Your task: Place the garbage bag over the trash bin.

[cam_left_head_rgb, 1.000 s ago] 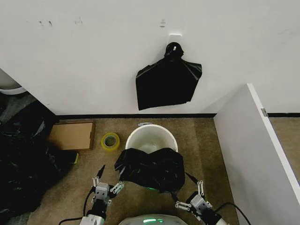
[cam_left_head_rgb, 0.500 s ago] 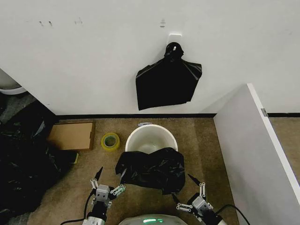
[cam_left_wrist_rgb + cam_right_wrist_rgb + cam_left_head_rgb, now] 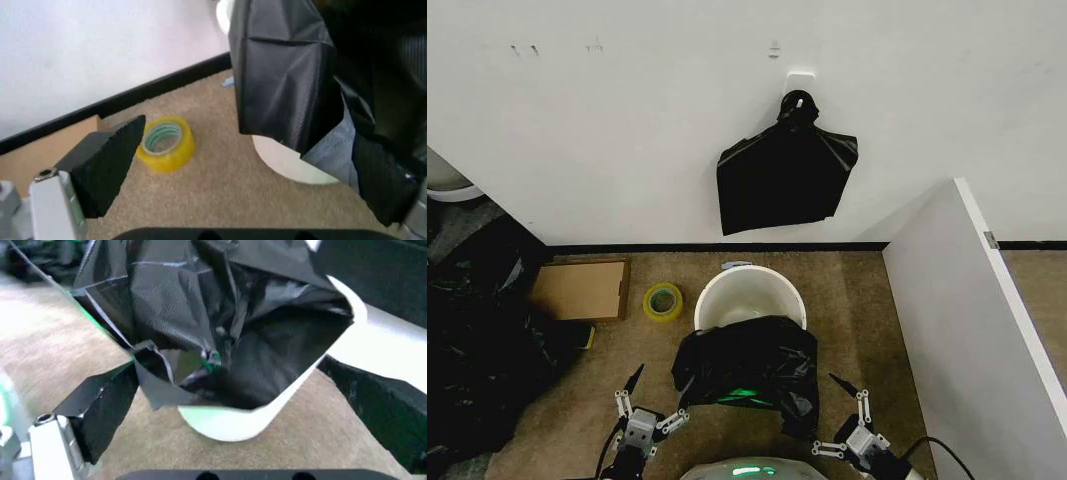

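Garbage bag point(image 3: 747, 370) draped over the near rim of the trash bin point(image 3: 749, 292).
Sits crumpled on the carpet-side edge, far half of the bin uncovered. Left gripper point(image 3: 648, 403) and right gripper point(image 3: 840, 415) low at either near side, both released, close to the bag.

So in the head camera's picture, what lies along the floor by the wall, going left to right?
Dark heap of black material → flat cardboard box → yellow tape roll → trash bin draped by the garbage bag → white panel.
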Robot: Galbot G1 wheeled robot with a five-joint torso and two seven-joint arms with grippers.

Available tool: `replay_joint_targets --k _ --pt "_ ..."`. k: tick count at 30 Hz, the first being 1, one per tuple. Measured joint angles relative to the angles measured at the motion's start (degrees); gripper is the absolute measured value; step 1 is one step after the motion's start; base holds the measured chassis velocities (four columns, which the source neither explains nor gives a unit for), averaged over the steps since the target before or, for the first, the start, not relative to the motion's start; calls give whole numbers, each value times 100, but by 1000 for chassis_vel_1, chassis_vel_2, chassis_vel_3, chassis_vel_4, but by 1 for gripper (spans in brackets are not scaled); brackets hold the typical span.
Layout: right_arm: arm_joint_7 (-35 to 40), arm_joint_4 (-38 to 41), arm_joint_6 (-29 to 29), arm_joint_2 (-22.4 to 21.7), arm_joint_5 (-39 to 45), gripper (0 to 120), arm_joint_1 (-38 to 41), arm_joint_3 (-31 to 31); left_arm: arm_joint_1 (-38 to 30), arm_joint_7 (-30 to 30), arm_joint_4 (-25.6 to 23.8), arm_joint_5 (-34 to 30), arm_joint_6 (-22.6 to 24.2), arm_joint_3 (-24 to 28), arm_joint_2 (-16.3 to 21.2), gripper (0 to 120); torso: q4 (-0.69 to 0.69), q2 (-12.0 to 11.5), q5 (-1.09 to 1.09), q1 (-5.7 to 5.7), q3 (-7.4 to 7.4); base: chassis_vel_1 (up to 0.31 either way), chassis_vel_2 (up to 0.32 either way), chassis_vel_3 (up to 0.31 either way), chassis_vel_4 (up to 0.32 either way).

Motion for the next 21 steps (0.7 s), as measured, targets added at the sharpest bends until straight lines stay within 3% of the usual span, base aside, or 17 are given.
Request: replay_joint_targets --k 4,9,15,21 --pt "-372 -265 226 61 -78 100 177 190 -54 21 78 72 15 36 -11 100 -1 0 -1 0 0 0 0 0 0" --pt "-304 -487 273 123 -15 100 495 226 -96 -3 88 64 27 37 -88 100 1 0 0 0 0 0 0 0 0" --pt "-233 -309 -25 17 939 100 578 145 -155 -80 2 -199 43 -172 -105 100 0 -1 0 0 0 0 0 0 0" --pt "-250 -401 -137 -118 1240 100 603 242 -229 -82 73 -342 106 -314 -63 100 0 -1 0 0 0 0 0 0 0"
